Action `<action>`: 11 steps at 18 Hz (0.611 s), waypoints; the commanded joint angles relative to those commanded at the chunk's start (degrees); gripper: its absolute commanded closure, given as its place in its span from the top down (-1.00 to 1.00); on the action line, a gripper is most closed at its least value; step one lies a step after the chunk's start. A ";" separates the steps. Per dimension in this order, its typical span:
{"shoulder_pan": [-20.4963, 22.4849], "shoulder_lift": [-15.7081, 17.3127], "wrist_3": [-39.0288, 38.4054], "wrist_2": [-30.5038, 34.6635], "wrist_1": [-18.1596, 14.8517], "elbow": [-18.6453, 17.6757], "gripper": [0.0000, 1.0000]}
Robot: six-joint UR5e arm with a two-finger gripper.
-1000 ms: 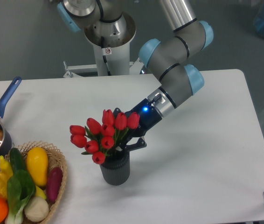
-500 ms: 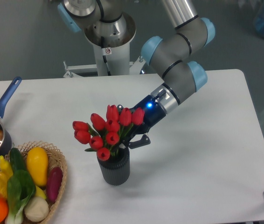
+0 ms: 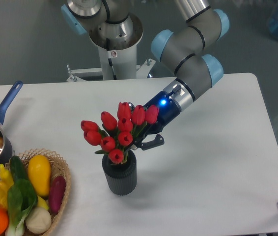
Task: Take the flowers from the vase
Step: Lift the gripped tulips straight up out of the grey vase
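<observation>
Up and rightward rise the red tulip flowers (image 3: 118, 132) since earlier — my gripper (image 3: 140, 141) clamps their stems, directly above the ribbed dark grey vase (image 3: 120, 178).

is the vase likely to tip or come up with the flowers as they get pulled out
Possibly. The vase is small, narrow and shorter than the flowers, so it probably tips easily. The gripper holds the stems at an angle, so a sideways drag could tilt it. Its ribbed sides look rigid.

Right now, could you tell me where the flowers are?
The flowers are mid-table, just above the vase, with the gripper at their right and the basket lower left.
</observation>
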 joint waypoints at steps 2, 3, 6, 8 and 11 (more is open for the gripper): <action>0.00 0.26 -0.97 0.00 0.09 0.00 -0.16; 0.00 0.35 -1.23 -0.09 0.09 0.00 -0.16; 0.17 0.79 -1.32 -0.61 0.09 0.00 -0.16; 0.26 0.88 -2.02 -2.10 0.00 0.00 -0.16; 0.44 1.58 -6.50 -2.46 0.17 0.70 -0.16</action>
